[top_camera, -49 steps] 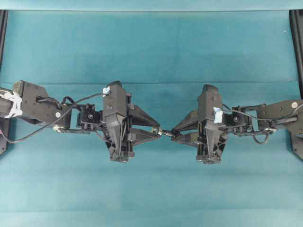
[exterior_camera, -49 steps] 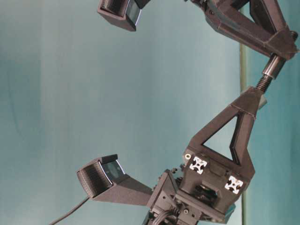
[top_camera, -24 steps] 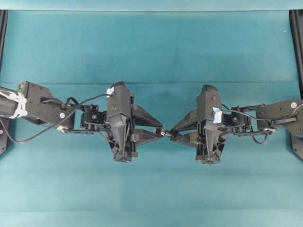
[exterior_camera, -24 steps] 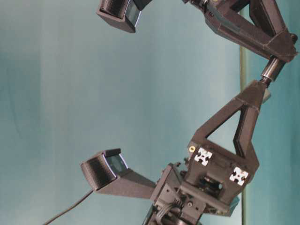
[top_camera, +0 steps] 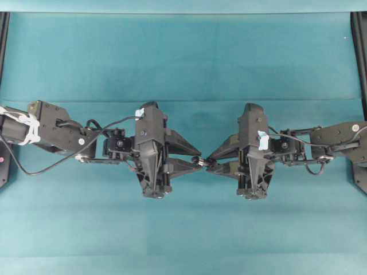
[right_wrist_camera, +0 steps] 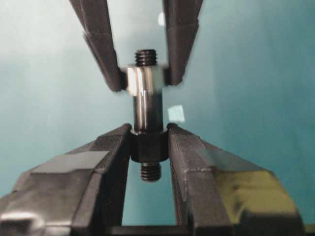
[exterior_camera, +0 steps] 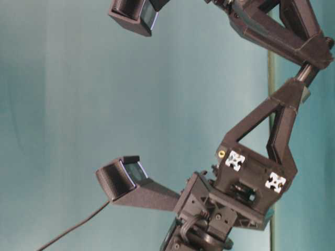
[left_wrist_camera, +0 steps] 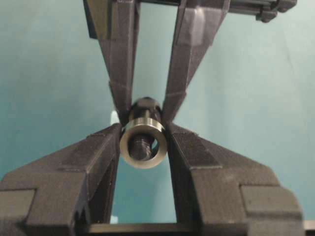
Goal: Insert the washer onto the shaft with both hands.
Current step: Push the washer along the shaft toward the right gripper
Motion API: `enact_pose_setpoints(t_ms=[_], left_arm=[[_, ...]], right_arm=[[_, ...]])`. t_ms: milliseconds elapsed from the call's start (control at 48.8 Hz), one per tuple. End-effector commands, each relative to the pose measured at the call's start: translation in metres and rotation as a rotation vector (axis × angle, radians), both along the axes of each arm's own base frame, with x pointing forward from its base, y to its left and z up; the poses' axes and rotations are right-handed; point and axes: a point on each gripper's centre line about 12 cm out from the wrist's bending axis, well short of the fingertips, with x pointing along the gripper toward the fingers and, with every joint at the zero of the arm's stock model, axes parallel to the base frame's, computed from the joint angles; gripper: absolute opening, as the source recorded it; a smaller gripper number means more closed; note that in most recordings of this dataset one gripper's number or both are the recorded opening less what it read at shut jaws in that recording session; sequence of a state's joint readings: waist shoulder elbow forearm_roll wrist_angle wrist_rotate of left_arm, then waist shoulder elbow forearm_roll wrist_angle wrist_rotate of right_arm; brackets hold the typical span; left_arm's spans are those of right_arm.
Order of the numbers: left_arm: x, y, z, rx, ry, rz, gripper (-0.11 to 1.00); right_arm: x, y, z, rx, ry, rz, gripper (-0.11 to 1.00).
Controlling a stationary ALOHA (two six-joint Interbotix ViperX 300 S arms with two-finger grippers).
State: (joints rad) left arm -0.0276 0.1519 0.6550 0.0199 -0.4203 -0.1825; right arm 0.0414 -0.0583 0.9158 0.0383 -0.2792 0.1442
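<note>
Teal cloth over table, creased, black frame posts at edges

So both arms meet tip to tip over the middle of the table, left gripper coming in from the left, right gripper from the right. The washer sits pinched between the left gripper's fingers, and the shaft runs straight through its hole, threaded end poking out the far side. The shaft's wider collar is clamped between the right gripper's fingers. In the overhead view both parts sit right where the fingertips meet.
</note>
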Motion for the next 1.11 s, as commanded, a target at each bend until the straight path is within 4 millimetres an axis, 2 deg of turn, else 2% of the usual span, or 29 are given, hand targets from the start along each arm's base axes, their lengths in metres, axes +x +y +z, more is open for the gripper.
enact_pose_setpoints(t_ms=[0,512,1086], left_arm=[[0.006,-0.002,0.009,0.001,-0.029,-0.007,0.35],[0.012,-0.008,0.002,0.006,0.017,-0.021,0.35],[0.016,-0.01,0.005,0.002,0.023,-0.021,0.35]], right_arm=[[0.006,0.0,0.009,-0.001,-0.038,0.0,0.0],[0.007,0.0,0.011,-0.002,-0.054,0.001,0.0],[0.007,0.0,0.01,-0.001,-0.049,-0.001,0.0]])
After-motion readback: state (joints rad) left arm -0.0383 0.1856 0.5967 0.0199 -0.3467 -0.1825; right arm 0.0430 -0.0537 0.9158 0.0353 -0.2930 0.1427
